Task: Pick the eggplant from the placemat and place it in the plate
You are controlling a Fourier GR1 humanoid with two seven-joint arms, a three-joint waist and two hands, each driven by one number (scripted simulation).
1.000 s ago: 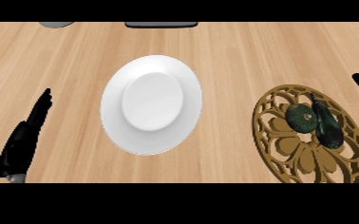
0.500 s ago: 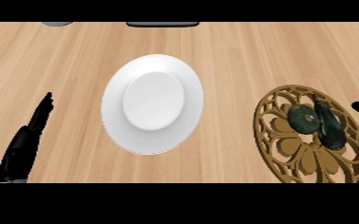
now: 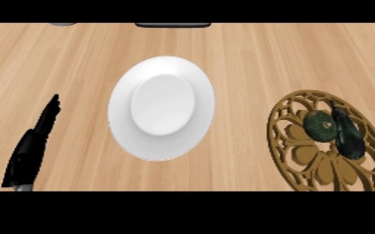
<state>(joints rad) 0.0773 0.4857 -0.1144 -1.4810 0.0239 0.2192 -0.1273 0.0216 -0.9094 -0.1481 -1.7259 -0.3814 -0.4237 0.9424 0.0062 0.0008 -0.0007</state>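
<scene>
Eggplant [image 3: 344, 135]: we've got it lying on the placemat, dark green, with its long body running up and down the view near the mat's right side and a separate round green thing just to the left, towards the mat's middle.
Placemat [image 3: 293, 144]: we see a round golden mat with an openwork pattern, at the right of the counter and cut off by the view's right and lower edges.
Plate [image 3: 161, 108]: white, in the middle of the view. It lies flat on the wood and sits apart from the mat, with bare counter between them.
Left hand [image 3: 33, 146]: we find it at the lower left, black, resting open with its fingers straight and pointing up the view. It holds nothing and is well apart from the plate and the eggplant.
Counter [image 3: 256, 59]: light wood with the grain running up and down the view.
Far edge: we can make out a dark flat shape [image 3: 173, 25] and a small grey one [image 3: 62, 24], both too cropped to name.
</scene>
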